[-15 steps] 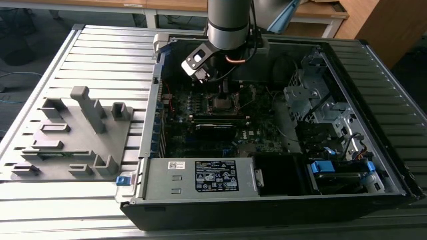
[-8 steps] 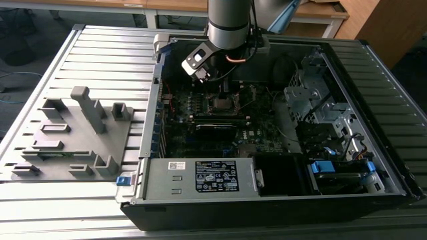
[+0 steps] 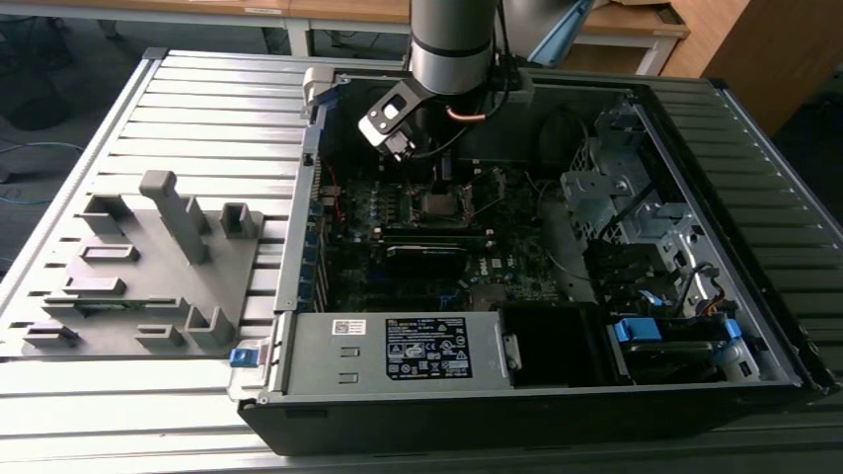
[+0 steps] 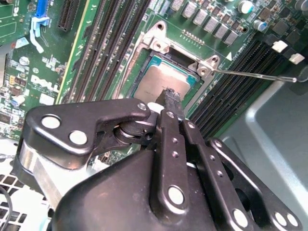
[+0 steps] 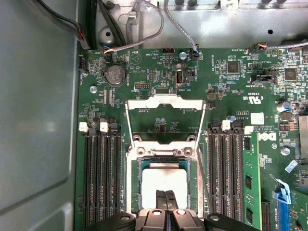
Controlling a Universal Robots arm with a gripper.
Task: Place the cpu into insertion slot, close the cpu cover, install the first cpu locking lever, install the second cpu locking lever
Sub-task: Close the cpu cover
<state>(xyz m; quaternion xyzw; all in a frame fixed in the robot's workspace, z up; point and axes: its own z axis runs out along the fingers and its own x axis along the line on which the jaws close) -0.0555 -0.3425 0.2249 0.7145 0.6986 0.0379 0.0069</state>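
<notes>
— Can you see what the gripper (image 5: 166, 196) has hold of?

— Nothing that I can make out. Its two fingers are pressed tight together, with the tips right over the cpu (image 5: 163, 175), and they cover the chip's near edge. Whether they touch it, I can't tell.

— So the chip's in?

— It sits in the socket, grey face up. The cpu cover (image 5: 163, 101) is swung open beyond it, and the board shows through its cut-out.

— And the levers?

— One thin rod (image 4: 255, 75) sticks out sideways from the socket's corner in the second wrist view. Whether it's latched, I can't say.

— What about the wider room?

— The arm (image 3: 455, 44) runs off the top of the exterior view, and the socket is only a small dark square beneath it. The open computer case (image 3: 527, 420) lies on a slatted grey metal table (image 3: 211, 109). A grey moulded fixture (image 3: 158, 267) sits on the exterior view's left. Wooden desks (image 3: 355, 10) stand behind.
</notes>
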